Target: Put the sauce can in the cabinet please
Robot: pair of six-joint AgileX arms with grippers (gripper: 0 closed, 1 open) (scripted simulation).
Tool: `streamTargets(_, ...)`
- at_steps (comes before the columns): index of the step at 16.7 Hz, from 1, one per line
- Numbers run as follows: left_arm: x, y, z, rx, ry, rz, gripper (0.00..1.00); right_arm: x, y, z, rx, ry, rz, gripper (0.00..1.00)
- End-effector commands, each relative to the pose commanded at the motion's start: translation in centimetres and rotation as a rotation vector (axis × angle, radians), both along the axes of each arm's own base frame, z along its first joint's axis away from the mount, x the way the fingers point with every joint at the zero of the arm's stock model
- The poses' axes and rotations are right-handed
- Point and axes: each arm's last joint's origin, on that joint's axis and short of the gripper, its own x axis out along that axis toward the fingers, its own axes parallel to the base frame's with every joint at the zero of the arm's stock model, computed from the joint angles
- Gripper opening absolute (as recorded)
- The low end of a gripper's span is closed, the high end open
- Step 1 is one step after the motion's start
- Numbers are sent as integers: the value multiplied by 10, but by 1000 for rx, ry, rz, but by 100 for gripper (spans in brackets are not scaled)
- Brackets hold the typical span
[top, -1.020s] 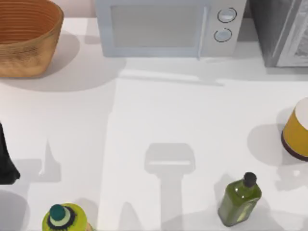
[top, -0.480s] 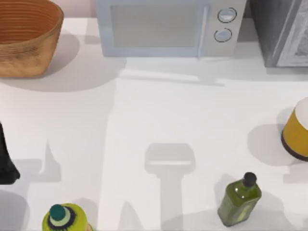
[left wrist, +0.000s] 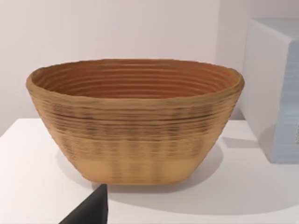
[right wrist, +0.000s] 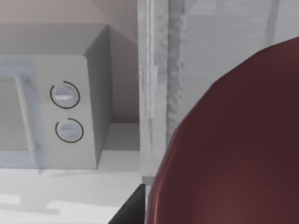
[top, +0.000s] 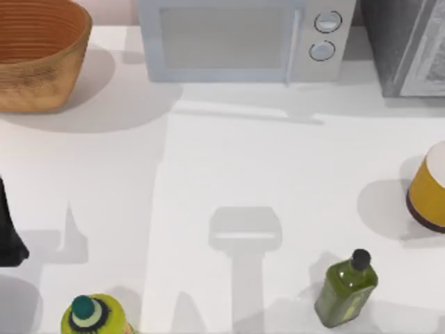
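The sauce can [right wrist: 233,154] looms close before the right wrist camera, its dark maroon surface rising in front of the cabinet [right wrist: 161,84]. The cabinet's lighter grey door frame stands directly behind the can. A dark tip of the right pincer [right wrist: 131,207] juts in just beside the can. Whether that pincer is open or clamped on the can cannot be told from here.

From above, the cabinet sits at the desk's [top: 222,160] far right corner, just beside the light grey microwave [top: 236,38] with its two round knobs. A woven basket [top: 38,52] stands at the far left corner, well apart from both.

A large yellow can [top: 427,188] with a white top stands at the right edge of the desk. A green oil bottle [top: 345,289] stands upright near the front, toward the right. A yellow-green container [top: 90,316] with a teal cap sits at the front left.

The left arm [top: 8,233] is parked at the desk's left edge. Its wrist camera faces the basket, with the microwave's side beyond it. A dark corner of the left pincer [left wrist: 88,211] shows in front of the basket, and how far it is open cannot be told.
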Motion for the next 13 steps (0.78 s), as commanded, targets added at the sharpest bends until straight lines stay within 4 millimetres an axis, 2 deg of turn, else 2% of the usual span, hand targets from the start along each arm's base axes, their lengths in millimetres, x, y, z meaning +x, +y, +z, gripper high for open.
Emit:
streamTargets(2, 0, 0, 0, 0, 0, 0, 100, 5, 2, 38, -1, 7, 0, 0)
streamTargets(6, 0, 0, 0, 0, 0, 0, 100, 26, 7, 130, -2, -1, -13, 0)
streamTargets(10, 0, 0, 0, 0, 0, 0, 100, 60, 16, 219, -2, -25, -30, 0)
streamTargets(13, 0, 0, 0, 0, 0, 0, 100, 88, 25, 269, 0, -45, -35, 0)
